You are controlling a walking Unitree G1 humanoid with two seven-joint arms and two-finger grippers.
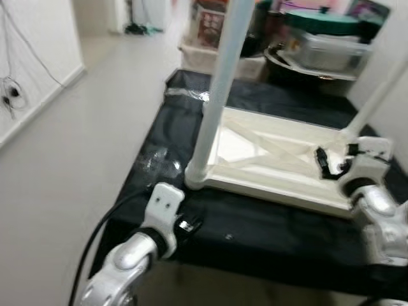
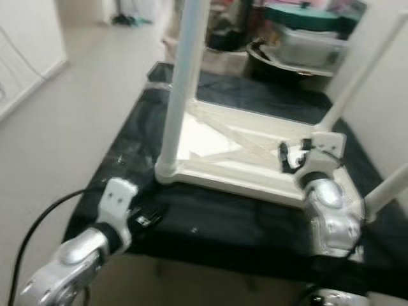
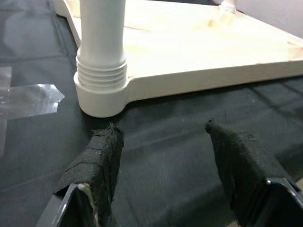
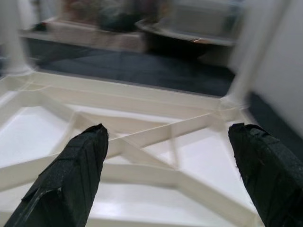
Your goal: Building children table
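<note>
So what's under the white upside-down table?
A black cloth lies under the upside-down tabletop, covering the work surface. Clear tape sticks to the cloth beside the screwed-in leg. What is beneath the cloth is hidden.

tabletop (image 1: pixel 274 159) upside down on cloth (image 1: pixel 268 236) | leg (image 1: pixel 220 95) upright at its near-left corner | bins (image 1: pixel 319 44) behind

Black cloth (image 1: pixel 268 236) covering the work surface, clear tape (image 3: pixel 28 97) stuck flat on the cloth, pale floor (image 1: pixel 70 166) alongside, white wall (image 1: pixel 32 51) with dangling cables (image 1: pixel 11 89), cluttered containers (image 1: pixel 319 44) beyond the cloth's far edge, blurred.
</note>
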